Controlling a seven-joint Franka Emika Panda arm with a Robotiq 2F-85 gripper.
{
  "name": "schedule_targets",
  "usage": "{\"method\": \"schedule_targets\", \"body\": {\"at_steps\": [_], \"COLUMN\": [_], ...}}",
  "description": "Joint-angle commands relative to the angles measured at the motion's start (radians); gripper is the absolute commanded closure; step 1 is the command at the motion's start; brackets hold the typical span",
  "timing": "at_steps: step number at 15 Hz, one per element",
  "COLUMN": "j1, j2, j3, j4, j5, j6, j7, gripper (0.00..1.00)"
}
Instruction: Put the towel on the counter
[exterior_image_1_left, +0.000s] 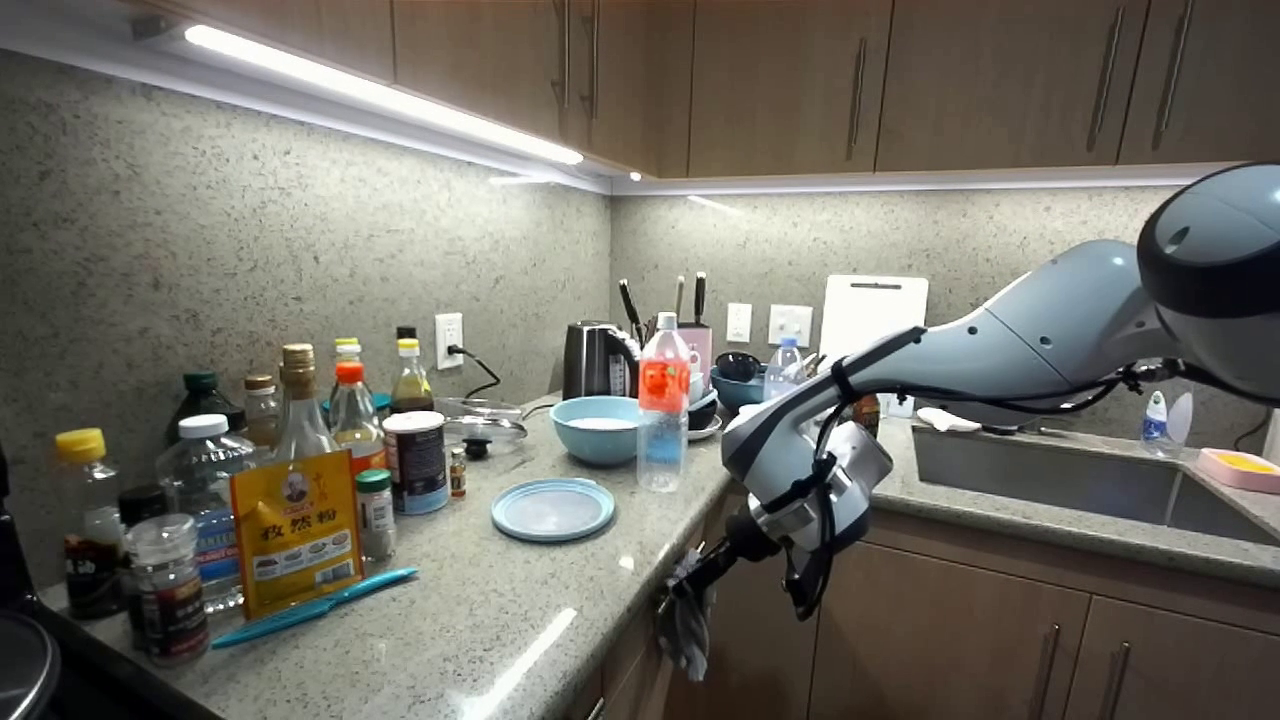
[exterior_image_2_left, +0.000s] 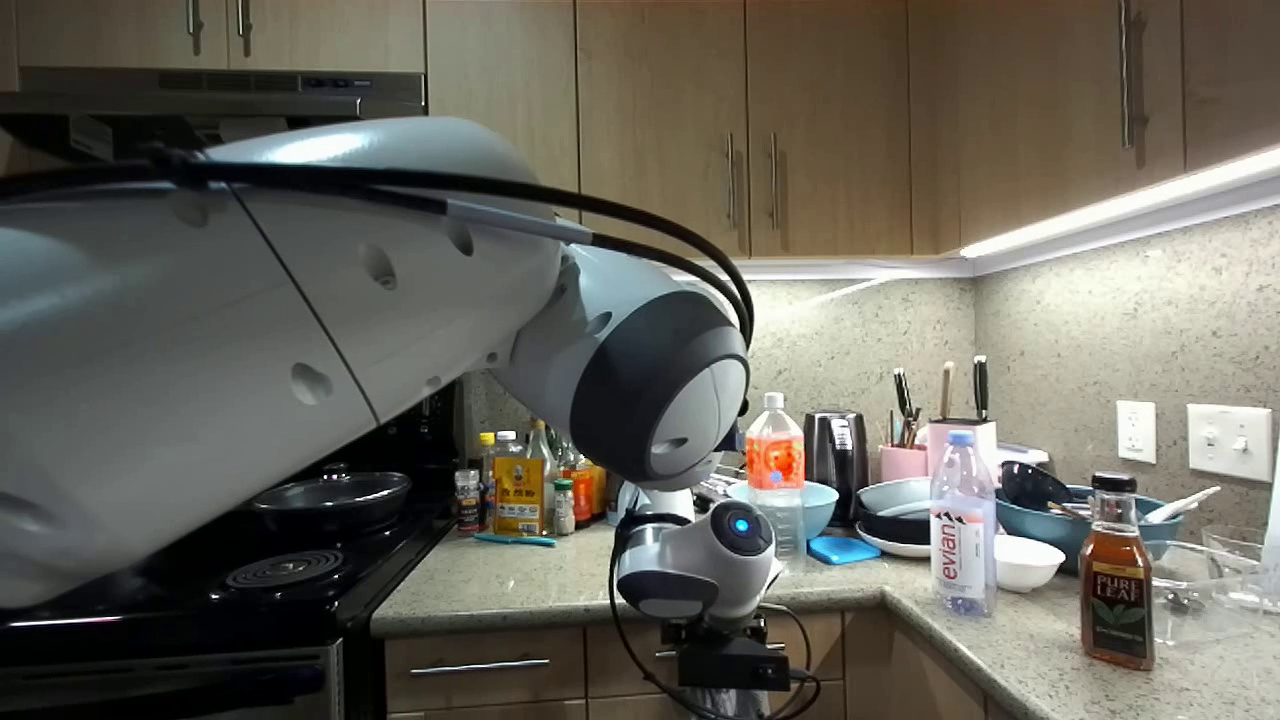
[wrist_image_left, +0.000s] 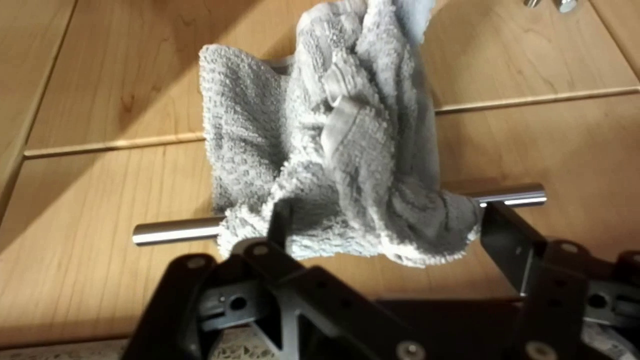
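A grey terry towel (wrist_image_left: 360, 150) hangs bunched over a metal drawer handle (wrist_image_left: 175, 231) in the wrist view. It also shows below the counter edge in an exterior view (exterior_image_1_left: 688, 630) and partly at the bottom of an exterior view (exterior_image_2_left: 735, 703). My gripper (wrist_image_left: 385, 220) is open, with one finger in front of the towel's left part and the other at its right edge by the bar. The gripper also shows at the drawer front in an exterior view (exterior_image_1_left: 668, 597). The granite counter (exterior_image_1_left: 420, 650) is above the drawers; it also shows in an exterior view (exterior_image_2_left: 480, 590).
A light blue lid (exterior_image_1_left: 553, 510), a blue bowl (exterior_image_1_left: 597, 430) and a tall orange-labelled bottle (exterior_image_1_left: 663, 400) stand near the counter edge. Several seasoning bottles and a yellow packet (exterior_image_1_left: 297, 535) stand along the wall. A stove (exterior_image_2_left: 290, 570) and a sink (exterior_image_1_left: 1040, 480) flank the counter.
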Motion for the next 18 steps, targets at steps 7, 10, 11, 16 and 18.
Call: {"method": "schedule_targets", "body": {"at_steps": [7, 10, 11, 16, 18], "j1": [-0.053, -0.053, -0.052, -0.066, -0.051], "j2": [0.003, -0.009, -0.019, -0.094, -0.136], "j3": [0.022, 0.015, 0.01, 0.029, -0.004], "j4": [-0.02, -0.024, -0.029, -0.085, -0.113], "j5": [-0.355, -0.436, -0.458, -0.537, -0.551], "j6": [-0.054, -0.05, -0.049, -0.011, -0.057], "j7": [0.308, 0.395, 0.424, 0.547, 0.619], "gripper": [0.73, 0.92, 0.96, 0.96, 0.95]}}
